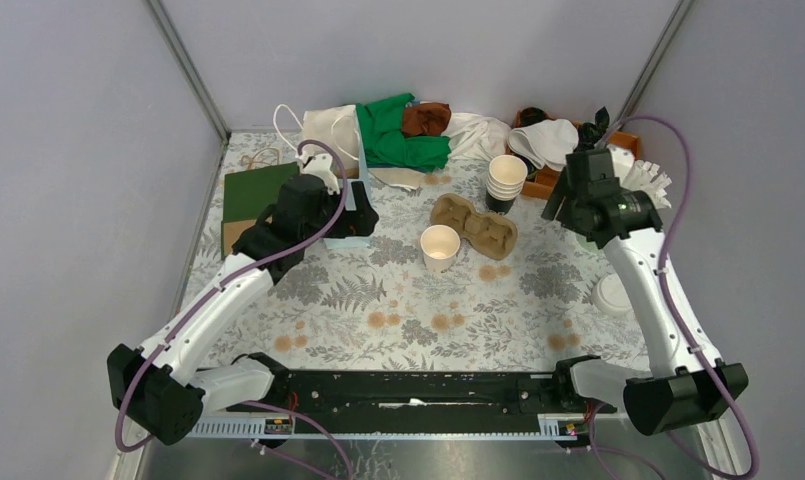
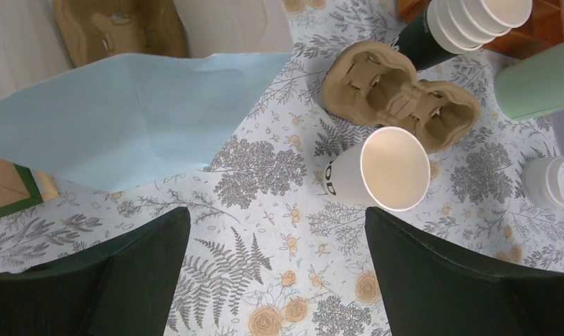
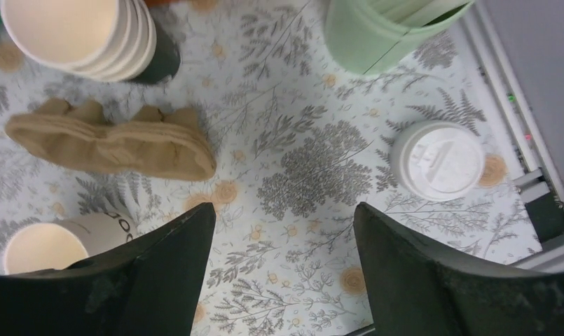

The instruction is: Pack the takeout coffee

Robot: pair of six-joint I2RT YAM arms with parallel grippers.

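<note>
Far left, a flat dark green card folder [image 1: 261,190] is laid on the fern-and-flower printed tablecloth [image 1: 398,310]. Just right of that, the left gripper [image 2: 275,213] is held over the cloth with its fingers spread wide and nothing caught between them. A creased pale blue folded paper [image 2: 125,119] is seen just beyond it.

In the middle, a lidless white paper cup [image 1: 440,245] is stood upright, right up against the near-left end of the brown moulded pulp tray [image 1: 475,225]. Whether they actually touch can't be told. A stack of cream-rimmed cups [image 1: 505,180], nested in a dark outer one, is parked just behind the tray.

Further right, the right gripper [image 3: 282,210] is hung above the cloth with its fingers parted wide too, and only floral print is seen between them.

A short stack of round white cup lids is sat upright on the cloth near the table's right edge. It's well apart from the tray and not gripped by anything. A mint green cylinder [image 3: 377,35] is stood further back from it.
</note>
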